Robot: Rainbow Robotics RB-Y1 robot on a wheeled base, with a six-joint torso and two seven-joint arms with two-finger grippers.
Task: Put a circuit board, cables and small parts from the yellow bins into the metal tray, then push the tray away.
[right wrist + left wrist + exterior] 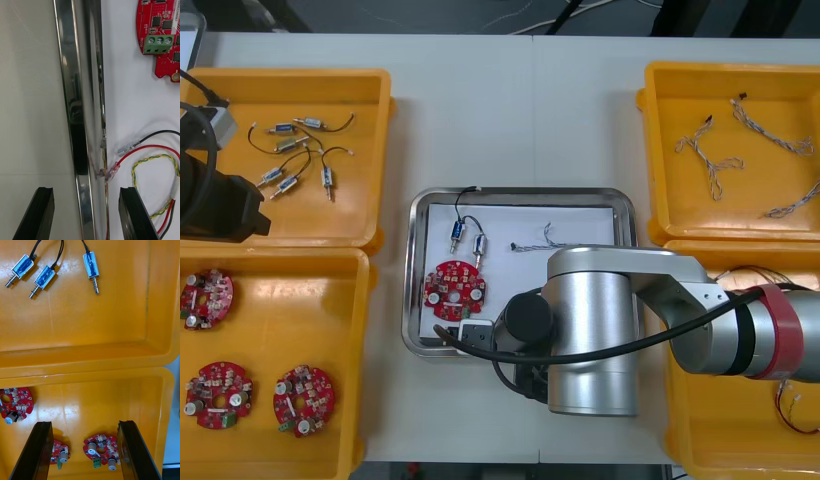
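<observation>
the right gripper (86,191) is held wide open astride the near rim of the metal tray (520,192). one finger is placed over the table (510,110) just outside the tray and the other over the tray's white inside. nothing is gripped. the right arm is stretched across the tray's near edge.

inside the tray, a round red circuit board (454,284) is laid in the left part. two small metal parts (467,236) are set just beyond it, and a twisted blue and white cable (545,240) is laid toward the tray's middle. a red cable, a black cable and a twisted green and yellow cable are seen on the tray's floor by the near rim, close to the inner finger.

left of the tray, the left gripper (85,424) is held wide open and empty above the near left bin (300,320), where three spare boards (218,394) are kept. loose metal parts (290,160) are kept in the far left bin (370,150). right of the tray, twisted cables (710,155) are kept in the far right bin (660,150).
</observation>
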